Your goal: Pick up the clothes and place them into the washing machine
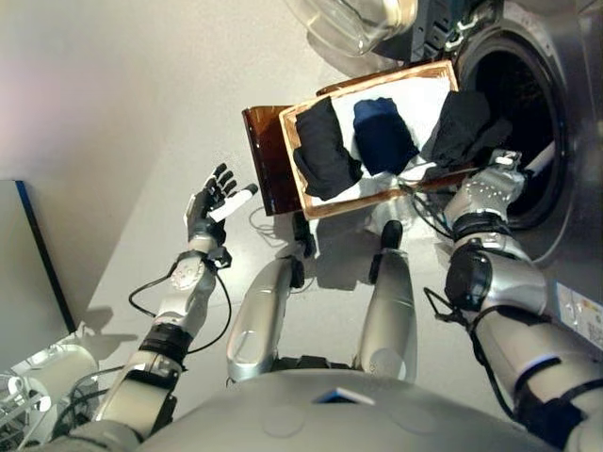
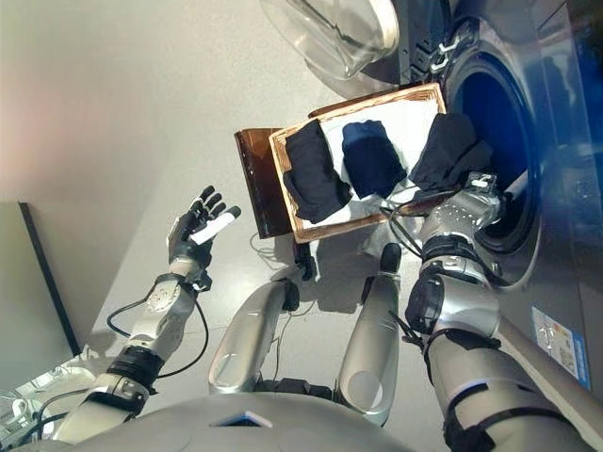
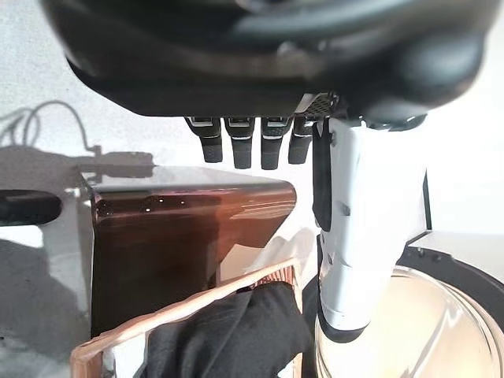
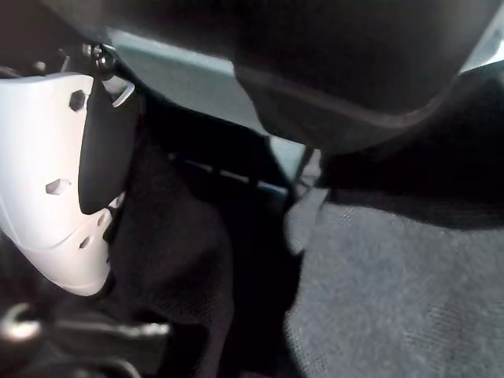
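- A pale grey floor [image 1: 141, 113] runs to the far right, where one washing machine [image 1: 565, 85] stands with its round drum opening [image 1: 513, 104] dark and its clear door [image 1: 358, 21] swung out to the far left of it.
- One wood-framed tray [image 1: 311, 205] with a white lining rests on a brown stand [image 1: 264, 155], just left of the opening.
- Three clothes: a black garment [image 1: 325, 151] at the tray's left, a navy garment [image 1: 382, 135] in the middle, both crumpled, and a black garment at the right edge [image 1: 466, 127], bunched by the drum's rim.
- The right hand [image 1: 497, 184] is against that third garment; whether it grips, I cannot tell.
- The left hand [image 1: 212, 202] hovers over the floor, left of the tray, fingers spread, holding nothing.
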You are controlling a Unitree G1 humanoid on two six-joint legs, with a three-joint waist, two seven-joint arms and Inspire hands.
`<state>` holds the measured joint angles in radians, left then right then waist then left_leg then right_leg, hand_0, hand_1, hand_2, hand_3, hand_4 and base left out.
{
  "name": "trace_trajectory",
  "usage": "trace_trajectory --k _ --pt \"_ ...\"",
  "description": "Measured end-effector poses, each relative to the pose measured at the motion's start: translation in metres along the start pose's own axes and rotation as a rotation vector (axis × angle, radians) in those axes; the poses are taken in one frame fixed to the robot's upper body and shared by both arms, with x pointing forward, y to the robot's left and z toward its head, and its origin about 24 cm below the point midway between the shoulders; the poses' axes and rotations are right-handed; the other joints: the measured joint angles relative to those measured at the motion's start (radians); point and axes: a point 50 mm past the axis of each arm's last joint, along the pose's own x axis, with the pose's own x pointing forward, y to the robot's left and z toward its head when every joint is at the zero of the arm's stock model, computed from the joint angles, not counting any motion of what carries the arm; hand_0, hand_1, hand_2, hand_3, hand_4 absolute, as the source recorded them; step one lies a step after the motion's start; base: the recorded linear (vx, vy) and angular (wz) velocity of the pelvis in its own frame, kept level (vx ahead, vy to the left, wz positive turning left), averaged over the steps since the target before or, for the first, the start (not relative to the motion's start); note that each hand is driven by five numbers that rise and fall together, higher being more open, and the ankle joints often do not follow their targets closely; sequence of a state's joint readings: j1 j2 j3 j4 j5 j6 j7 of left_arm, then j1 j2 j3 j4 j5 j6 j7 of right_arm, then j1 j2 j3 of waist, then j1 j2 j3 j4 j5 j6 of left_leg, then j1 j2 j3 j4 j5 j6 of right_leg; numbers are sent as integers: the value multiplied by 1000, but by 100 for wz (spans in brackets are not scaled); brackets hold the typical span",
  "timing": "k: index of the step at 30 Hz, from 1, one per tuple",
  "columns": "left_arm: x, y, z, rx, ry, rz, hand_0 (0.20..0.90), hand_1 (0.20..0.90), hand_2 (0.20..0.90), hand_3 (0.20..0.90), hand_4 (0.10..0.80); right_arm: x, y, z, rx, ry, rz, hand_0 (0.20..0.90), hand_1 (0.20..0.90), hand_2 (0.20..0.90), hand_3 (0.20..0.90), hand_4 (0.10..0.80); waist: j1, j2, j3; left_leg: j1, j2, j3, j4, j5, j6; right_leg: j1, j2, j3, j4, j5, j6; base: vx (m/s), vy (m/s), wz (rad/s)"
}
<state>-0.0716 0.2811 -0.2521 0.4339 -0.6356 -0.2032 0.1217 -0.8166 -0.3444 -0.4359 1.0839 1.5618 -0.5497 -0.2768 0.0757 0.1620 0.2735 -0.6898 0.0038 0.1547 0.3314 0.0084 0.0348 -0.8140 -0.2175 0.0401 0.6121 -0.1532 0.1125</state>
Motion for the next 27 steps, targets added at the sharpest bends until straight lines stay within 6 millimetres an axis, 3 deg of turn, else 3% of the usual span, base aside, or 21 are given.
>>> trace_trajectory --k 8,15,22,27 --pt "-1 2 1 0 -3 12 900 900 900 900 800 5 12 14 6 -44 -23 200 200 200 200 300 -4 13 6 -136 34 -7 251 -112 -9 -105 10 26 170 -70 -19 -16 -16 -2" --pt "-5 4 -2 2 8 17 900 900 900 900 800 6 29 24 29 -80 -38 200 200 200 200 300 -5 15 13 -191 35 -10 315 -132 -2 -146 7 31 209 -74 -17 -3 2 3" --pt "-8 9 0 18 2 24 900 900 900 900 800 6 48 35 49 -111 -47 200 200 200 200 300 -4 10 17 -230 33 5 364 -151 22 -175 6 44 218 -66 11 -26 13 -3" --pt "-8 11 2 29 -2 26 900 900 900 900 800 4 56 34 3 -125 -33 200 200 200 200 300 -4 9 17 -230 32 18 363 -159 33 -174 5 56 206 -64 14 -9 13 -5"
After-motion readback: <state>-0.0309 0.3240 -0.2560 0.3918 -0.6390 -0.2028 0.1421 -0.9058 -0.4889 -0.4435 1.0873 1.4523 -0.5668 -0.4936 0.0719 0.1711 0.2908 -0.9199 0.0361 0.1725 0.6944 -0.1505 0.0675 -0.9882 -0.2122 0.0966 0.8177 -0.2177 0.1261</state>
